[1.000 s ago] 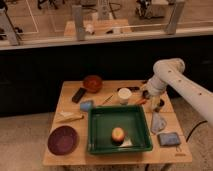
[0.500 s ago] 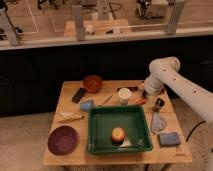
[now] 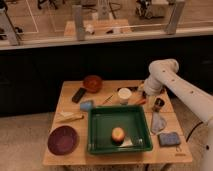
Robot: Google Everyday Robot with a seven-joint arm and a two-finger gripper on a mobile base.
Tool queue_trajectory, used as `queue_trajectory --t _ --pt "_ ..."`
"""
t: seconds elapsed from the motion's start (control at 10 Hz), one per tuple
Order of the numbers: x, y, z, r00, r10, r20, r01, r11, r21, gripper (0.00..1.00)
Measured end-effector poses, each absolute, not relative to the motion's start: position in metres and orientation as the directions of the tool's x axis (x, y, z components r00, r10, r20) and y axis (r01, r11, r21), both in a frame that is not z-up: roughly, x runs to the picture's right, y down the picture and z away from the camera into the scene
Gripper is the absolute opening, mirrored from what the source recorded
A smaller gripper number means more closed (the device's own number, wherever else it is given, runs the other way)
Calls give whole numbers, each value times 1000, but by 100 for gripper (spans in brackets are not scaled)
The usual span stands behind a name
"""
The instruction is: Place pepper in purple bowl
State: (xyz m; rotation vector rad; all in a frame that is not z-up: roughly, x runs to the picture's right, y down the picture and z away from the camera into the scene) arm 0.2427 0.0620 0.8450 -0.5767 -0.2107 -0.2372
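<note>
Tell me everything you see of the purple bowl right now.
The purple bowl is a wide, shallow, round dish, dark purple-maroon with a plain rim and a matte look. It sits upright and looks empty at the front left corner of the wooden table, just left of the green tray, seemingly not touching it. The gripper is across the table at the back right, nowhere near it.

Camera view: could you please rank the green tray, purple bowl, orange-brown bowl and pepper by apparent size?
Green tray
Purple bowl
Orange-brown bowl, farther back
Pepper, beside the gripper, right rear of the table
</note>
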Motion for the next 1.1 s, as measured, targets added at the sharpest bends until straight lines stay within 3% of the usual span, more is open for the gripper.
queue_trajectory --t 1.1 --pt "238 74 876 959 -142 246 260 790 -555 80"
